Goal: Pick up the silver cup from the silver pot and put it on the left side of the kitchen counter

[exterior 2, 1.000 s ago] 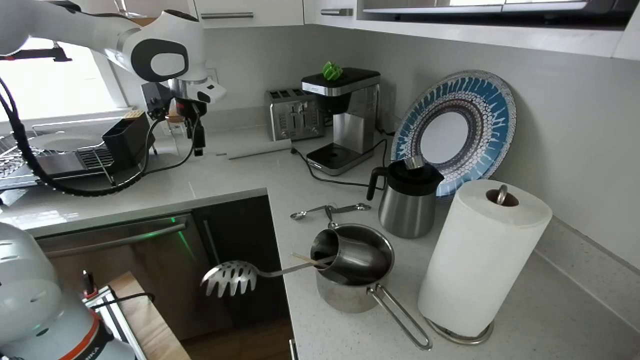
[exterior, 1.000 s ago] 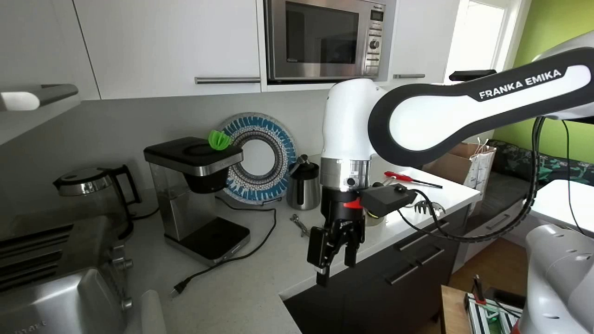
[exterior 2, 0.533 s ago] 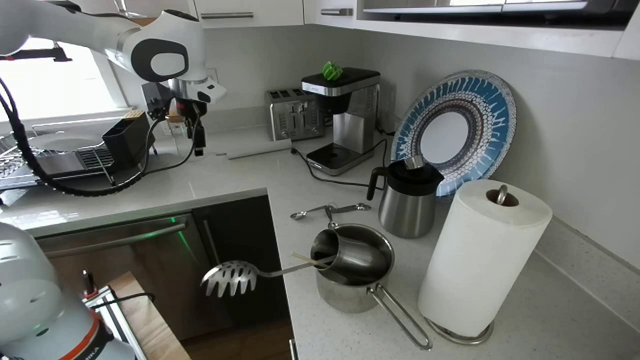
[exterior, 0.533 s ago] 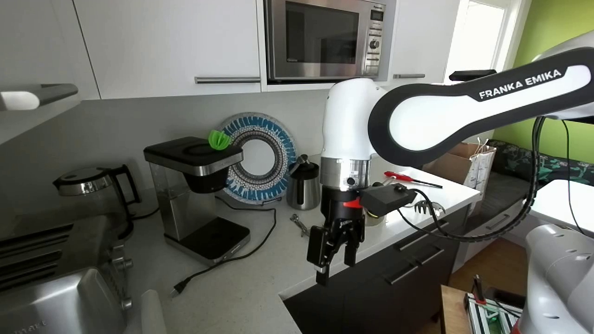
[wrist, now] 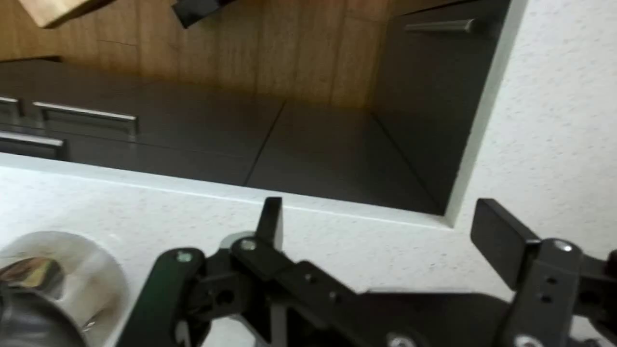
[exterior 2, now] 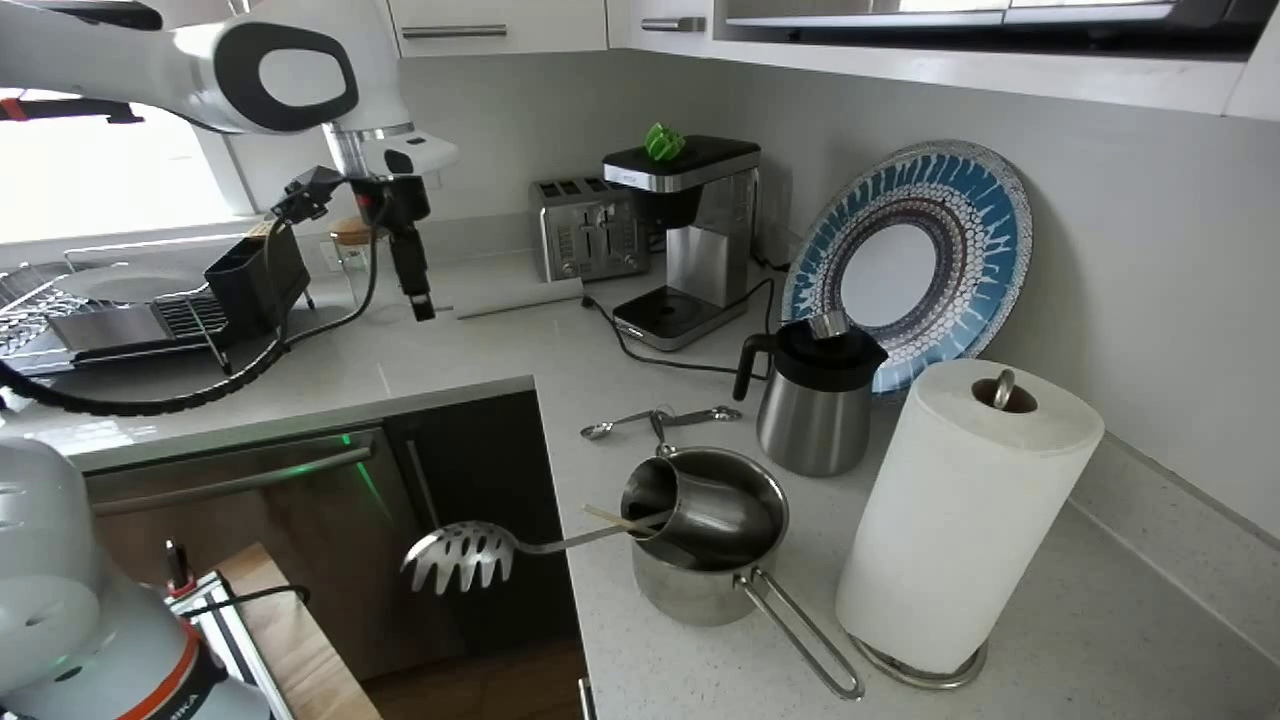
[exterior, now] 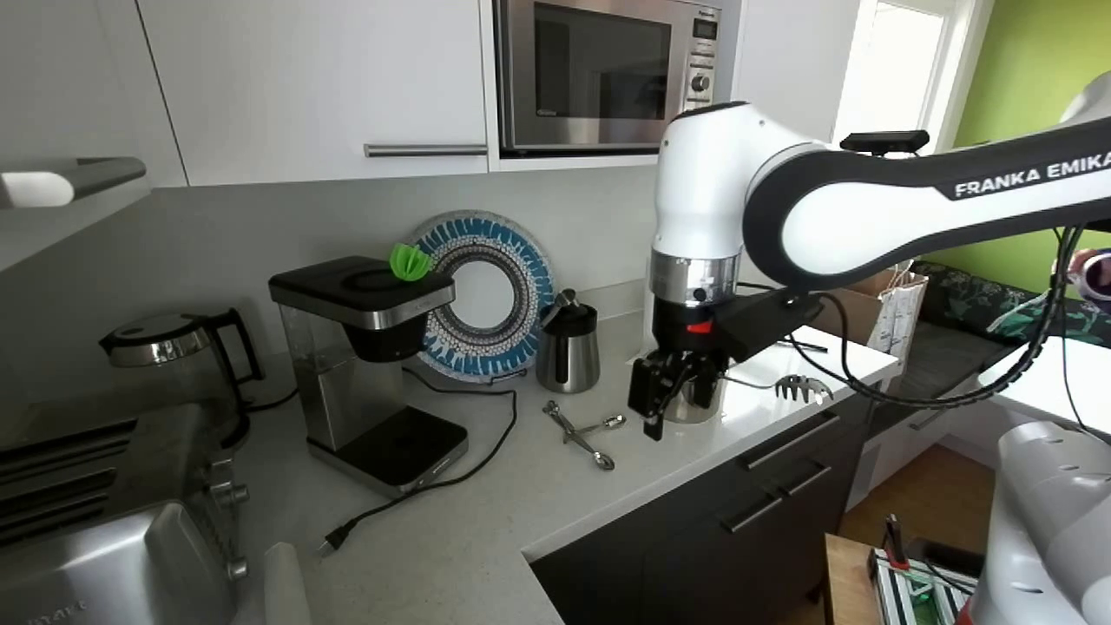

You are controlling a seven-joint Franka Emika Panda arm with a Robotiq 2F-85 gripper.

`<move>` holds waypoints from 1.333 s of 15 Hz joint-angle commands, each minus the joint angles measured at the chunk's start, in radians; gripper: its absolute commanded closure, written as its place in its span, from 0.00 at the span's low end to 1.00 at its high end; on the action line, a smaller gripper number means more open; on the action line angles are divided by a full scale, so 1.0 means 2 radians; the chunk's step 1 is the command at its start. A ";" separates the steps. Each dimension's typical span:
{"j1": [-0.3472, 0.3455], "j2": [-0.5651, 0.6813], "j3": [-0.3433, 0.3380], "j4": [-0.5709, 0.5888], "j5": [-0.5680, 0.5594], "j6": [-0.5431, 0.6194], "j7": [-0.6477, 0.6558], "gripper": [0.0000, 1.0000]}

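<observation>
The silver cup (exterior 2: 715, 515) lies tilted in the silver pot (exterior 2: 690, 595), its mouth over the rim. A slotted spoon (exterior 2: 470, 555) and a thin stick stick out of the cup. In an exterior view the pot (exterior: 694, 408) is partly hidden behind my gripper (exterior: 664, 412), and the cup is hidden. My gripper is open and empty, above the kitchen counter (exterior 2: 460, 345) and apart from the pot (exterior 2: 690, 595). In the wrist view, the open fingers (wrist: 378, 212) frame bare countertop near its inner corner; the pot (wrist: 108, 284) shows blurred and cut off at lower left.
A kettle (exterior 2: 815, 420), a paper towel roll (exterior 2: 970, 520) and measuring spoons (exterior 2: 660, 418) stand or lie round the pot. A coffee maker (exterior 2: 690, 250), toaster (exterior 2: 590, 235) and round patterned plate (exterior 2: 970, 270) are along the wall. The pot's handle (exterior 2: 805, 640) juts out.
My arm was still, then moved in the last half second. In an exterior view the gripper has gone up and right and tilted, uncovering measuring spoons. The cup and pot have not moved.
</observation>
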 commanded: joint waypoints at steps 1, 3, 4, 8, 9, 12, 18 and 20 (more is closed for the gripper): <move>-0.031 -0.104 0.003 -0.049 -0.050 -0.033 0.046 0.00; -0.050 -0.155 -0.007 -0.071 -0.069 -0.043 0.061 0.00; -0.059 -0.166 -0.005 -0.075 -0.070 -0.045 0.079 0.00; -0.062 -0.160 -0.006 -0.063 -0.059 -0.043 0.062 0.00; -0.089 -0.156 0.012 -0.068 -0.092 -0.028 0.094 0.00; -0.125 -0.179 -0.013 -0.094 -0.157 -0.015 0.111 0.00; -0.195 -0.156 -0.089 -0.110 -0.269 0.014 0.108 0.00; -0.187 -0.161 -0.086 -0.105 -0.260 0.002 0.107 0.00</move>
